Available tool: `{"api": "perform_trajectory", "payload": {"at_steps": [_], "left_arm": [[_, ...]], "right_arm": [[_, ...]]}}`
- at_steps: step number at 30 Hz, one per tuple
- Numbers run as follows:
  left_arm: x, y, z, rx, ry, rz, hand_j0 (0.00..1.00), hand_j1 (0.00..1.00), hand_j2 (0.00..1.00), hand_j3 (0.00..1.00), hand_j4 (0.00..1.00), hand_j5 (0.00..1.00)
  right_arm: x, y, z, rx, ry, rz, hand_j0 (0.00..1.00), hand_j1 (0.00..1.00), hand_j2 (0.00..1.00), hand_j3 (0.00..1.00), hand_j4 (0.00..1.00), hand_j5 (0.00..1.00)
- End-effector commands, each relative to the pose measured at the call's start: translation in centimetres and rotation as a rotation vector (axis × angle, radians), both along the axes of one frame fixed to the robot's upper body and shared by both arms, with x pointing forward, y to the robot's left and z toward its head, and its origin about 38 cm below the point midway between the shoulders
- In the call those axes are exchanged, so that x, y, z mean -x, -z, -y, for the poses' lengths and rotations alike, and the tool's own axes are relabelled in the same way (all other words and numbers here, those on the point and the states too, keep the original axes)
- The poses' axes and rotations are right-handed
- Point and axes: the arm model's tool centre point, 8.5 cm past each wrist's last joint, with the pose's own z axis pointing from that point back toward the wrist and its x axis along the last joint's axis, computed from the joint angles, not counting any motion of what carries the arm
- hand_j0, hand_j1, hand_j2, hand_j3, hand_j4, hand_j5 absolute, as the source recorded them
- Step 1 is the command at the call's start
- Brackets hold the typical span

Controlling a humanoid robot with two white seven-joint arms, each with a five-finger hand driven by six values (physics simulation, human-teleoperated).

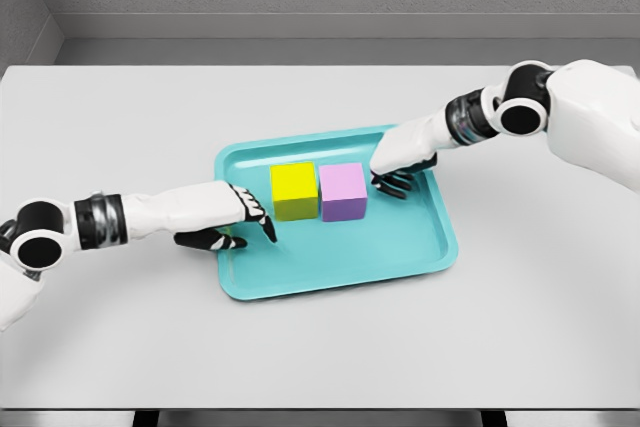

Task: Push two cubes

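Yellow cube and pink cube almost touch on my teal tray; my left hand and right hand, both loosely open, flank them, so little pushing seems left

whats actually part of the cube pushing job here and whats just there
Part of the job:
yellow cube
pink cube
left hand, beside the yellow cube
right hand, beside the pink cube

Just there:
teal tray, under both cubes
white table
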Motion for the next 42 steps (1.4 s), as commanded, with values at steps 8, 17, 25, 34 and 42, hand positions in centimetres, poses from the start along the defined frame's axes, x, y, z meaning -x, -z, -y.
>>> {"api": "perform_trajectory", "payload": {"at_steps": [8,17,25,34,42], "left_arm": [[-2.2,0.9,-0.9,-0.001,-0.063,-0.035,0.61,0.61,0.61,0.61,0.61,0.61],[-3.1,0.5,-1.6,-0.014,-0.085,-0.029,0.61,0.61,0.61,0.61,0.61,0.61],[-3.2,0.1,-1.6,-0.014,-0.080,-0.018,0.61,0.61,0.61,0.61,0.61,0.61],[-3.3,-0.1,-2.0,-0.017,-0.089,-0.015,0.61,0.61,0.61,0.61,0.61,0.61],[-3.5,-0.6,-2.1,-0.017,-0.089,-0.003,0.61,0.61,0.61,0.61,0.61,0.61]], "right_arm": [[0.2,0.2,-0.8,-0.009,-0.010,-0.010,0.13,0.13,0.13,0.13,0.13,0.13],[0.2,0.2,-1.5,-0.013,-0.022,-0.011,0.13,0.13,0.13,0.13,0.13,0.13],[-1.4,0.3,2.2,0.019,0.085,-0.001,0.13,0.13,0.13,0.13,0.13,0.13],[-2.9,-3.6,4.1,-0.030,0.138,0.070,0.14,0.14,0.14,0.14,0.14,0.14],[-3.1,-4.9,5.5,-0.054,0.171,0.093,0.14,0.14,0.14,0.14,0.14,0.14]]}}
